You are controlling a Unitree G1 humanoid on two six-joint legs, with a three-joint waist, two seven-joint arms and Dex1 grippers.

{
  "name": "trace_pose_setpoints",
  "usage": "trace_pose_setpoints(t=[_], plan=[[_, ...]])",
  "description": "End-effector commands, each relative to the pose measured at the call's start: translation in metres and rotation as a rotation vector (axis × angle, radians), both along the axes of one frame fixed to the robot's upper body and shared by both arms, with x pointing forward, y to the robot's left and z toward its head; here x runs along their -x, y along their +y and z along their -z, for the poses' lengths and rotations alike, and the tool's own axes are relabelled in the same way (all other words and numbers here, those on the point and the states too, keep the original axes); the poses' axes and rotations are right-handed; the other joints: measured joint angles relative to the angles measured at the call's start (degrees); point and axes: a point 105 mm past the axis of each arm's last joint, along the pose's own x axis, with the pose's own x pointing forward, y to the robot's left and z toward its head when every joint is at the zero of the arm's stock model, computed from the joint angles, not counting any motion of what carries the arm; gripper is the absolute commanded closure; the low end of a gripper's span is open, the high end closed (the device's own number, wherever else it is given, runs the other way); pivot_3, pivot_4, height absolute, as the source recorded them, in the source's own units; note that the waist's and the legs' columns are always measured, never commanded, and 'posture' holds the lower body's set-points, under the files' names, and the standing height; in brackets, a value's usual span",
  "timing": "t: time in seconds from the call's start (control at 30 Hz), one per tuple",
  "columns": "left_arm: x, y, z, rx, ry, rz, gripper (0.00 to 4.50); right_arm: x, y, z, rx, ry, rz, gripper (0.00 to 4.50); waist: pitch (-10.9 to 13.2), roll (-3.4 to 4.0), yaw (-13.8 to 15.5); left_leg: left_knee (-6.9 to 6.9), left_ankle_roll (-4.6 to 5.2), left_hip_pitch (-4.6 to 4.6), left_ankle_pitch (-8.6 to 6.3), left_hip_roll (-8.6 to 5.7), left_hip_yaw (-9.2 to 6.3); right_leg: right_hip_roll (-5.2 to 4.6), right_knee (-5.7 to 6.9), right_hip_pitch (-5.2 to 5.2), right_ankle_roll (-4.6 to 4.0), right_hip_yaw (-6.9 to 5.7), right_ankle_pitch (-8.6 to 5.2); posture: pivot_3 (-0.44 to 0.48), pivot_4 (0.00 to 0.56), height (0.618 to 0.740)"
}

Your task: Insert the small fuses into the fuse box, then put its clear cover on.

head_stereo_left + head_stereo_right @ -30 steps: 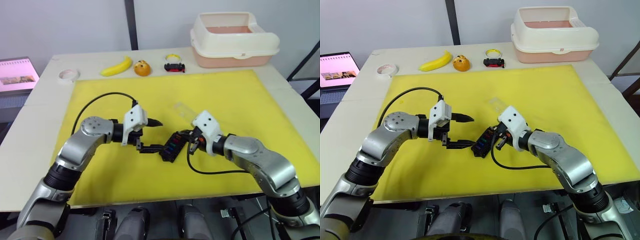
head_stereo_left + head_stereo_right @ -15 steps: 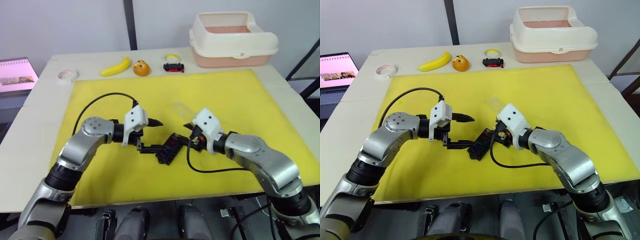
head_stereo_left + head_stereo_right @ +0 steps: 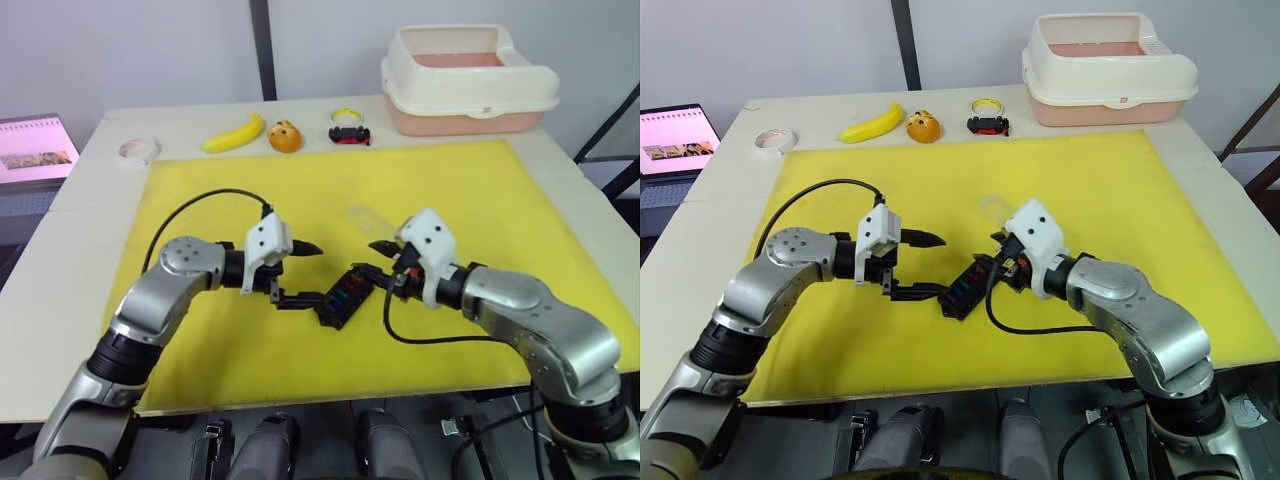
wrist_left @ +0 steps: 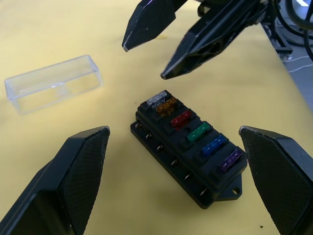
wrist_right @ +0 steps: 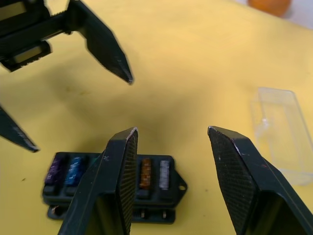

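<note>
fuse box (image 3: pixel 343 296) on mat, between both hands | left hand (image 3: pixel 304 273) open | right hand (image 3: pixel 382 265) open, empty

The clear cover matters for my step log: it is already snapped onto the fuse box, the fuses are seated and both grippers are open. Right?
Not quite. The clear cover is not on the fuse box; it lies apart on the yellow mat, as the left wrist view shows. The rest stands: the fuses sit in their slots, and the left gripper and right gripper are both open.

Silver arms, white wrist housings, black cables, black claws
</note>
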Motion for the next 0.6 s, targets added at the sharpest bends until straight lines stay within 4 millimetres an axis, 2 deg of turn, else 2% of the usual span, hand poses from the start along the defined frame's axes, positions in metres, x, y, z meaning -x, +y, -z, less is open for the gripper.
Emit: trace_pose_setpoints(t=[0.03,0.1,0.13,0.17,0.27,0.3,0.6], plan=[[0.001,0.002,-0.012,0.008,-0.060,0.013,0.00,0.001,0.000,-0.008,-0.052,-0.056,-0.011,2.07,0.0,0.00,0.0,0.00,0.00,0.00,0.00,0.00,0.00,0.00,0.00,0.00,0.00,0.00,0.00,0.000,0.150,0.740],[0.001,0.002,-0.012,0.006,-0.062,0.013,0.00,0.001,-0.001,-0.003,-0.060,-0.047,-0.009,2.07,0.0,0.00,0.0,0.00,0.00,0.00,0.00,0.00,0.00,0.00,0.01,0.00,0.00,0.00,0.00,0.000,0.150,0.740],[0.001,0.001,-0.011,0.005,-0.064,0.014,0.00,0.000,-0.002,0.000,-0.061,-0.040,-0.003,2.60,0.0,0.00,0.0,0.00,0.00,0.00,0.00,0.00,0.00,0.00,0.01,0.00,0.00,0.00,0.00,0.000,0.150,0.740],[0.001,0.001,-0.011,0.003,-0.066,0.015,0.00,-0.001,-0.002,0.002,-0.061,-0.035,0.002,2.88,0.0,0.00,0.0,0.01,0.00,0.00,0.00,0.00,0.00,0.00,0.01,0.00,0.00,0.00,0.00,0.000,0.150,0.740],[0.002,0.001,-0.011,-0.002,-0.074,0.015,0.00,-0.004,-0.004,0.011,-0.050,-0.019,0.019,4.25,0.0,0.00,0.0,0.02,0.00,0.00,0.00,0.00,0.00,0.00,0.02,0.00,0.00,0.00,0.00,0.000,0.150,0.740],[0.002,0.001,-0.011,-0.002,-0.075,0.014,0.00,-0.005,-0.005,0.013,-0.047,-0.017,0.022,4.44,0.0,0.00,0.0,0.02,-0.01,0.00,0.00,0.00,0.00,0.00,0.02,0.00,0.00,0.00,0.00,0.000,0.150,0.740],[0.002,-0.002,-0.012,0.005,-0.078,0.013,0.00,-0.008,0.000,0.019,-0.041,-0.005,0.024,4.44,0.0,0.01,0.0,0.02,-0.01,0.01,0.00,0.00,0.00,0.00,0.03,0.00,0.00,0.00,0.00,0.000,0.150,0.740]])
